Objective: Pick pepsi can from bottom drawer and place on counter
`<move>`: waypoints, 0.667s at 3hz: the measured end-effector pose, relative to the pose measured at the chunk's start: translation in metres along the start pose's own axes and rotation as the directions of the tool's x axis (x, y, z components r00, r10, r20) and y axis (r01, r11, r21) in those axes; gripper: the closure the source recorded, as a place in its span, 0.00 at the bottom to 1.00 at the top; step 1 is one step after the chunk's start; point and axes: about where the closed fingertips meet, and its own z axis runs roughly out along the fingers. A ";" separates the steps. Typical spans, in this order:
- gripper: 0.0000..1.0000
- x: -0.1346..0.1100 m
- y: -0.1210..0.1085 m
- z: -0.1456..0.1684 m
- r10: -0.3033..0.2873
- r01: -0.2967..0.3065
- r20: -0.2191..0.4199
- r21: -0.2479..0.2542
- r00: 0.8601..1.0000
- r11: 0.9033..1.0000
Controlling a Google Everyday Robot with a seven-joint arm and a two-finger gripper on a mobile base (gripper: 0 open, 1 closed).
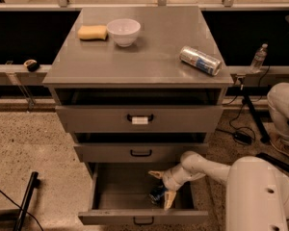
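- Grey metal worktop (149, 57) tops a three-drawer cabinet; its surface is dull with soft glare.
- On the worktop: a yellow sponge (92, 32) at the back left, with a white bowl (124, 31) just beside it on the right.
- A silver and light-blue can (200, 60) lies on its side near the right edge, well apart from the bowl.
- The top drawer (183, 120) is pulled out a little and has a white tag on its handle. The middle drawer (111, 153) also sits slightly out.
- The bottom drawer (139, 218) is pulled out the furthest, so its inside shows.
- The pepsi can (157, 195) lies in the bottom drawer, right of centre.
- The end effector (162, 187) is down inside the bottom drawer on a white arm (207, 165) reaching in from the right.
- Its fingers (169, 199) are spread wide with the pepsi can between them. Cannot tell if they touch it; nothing is gripped.
- The floor (33, 143) is speckled stone.
- A water bottle (258, 57) stands on a ledge to the right, with black cables (241, 129) below it.
- A dark rod (26, 201) lies at the lower left.
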 end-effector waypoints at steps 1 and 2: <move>0.27 0.020 -0.002 0.020 0.055 -0.056 0.006 0.012 0.998 0.998; 0.37 0.030 -0.003 0.029 0.082 -0.082 0.007 0.026 0.997 0.996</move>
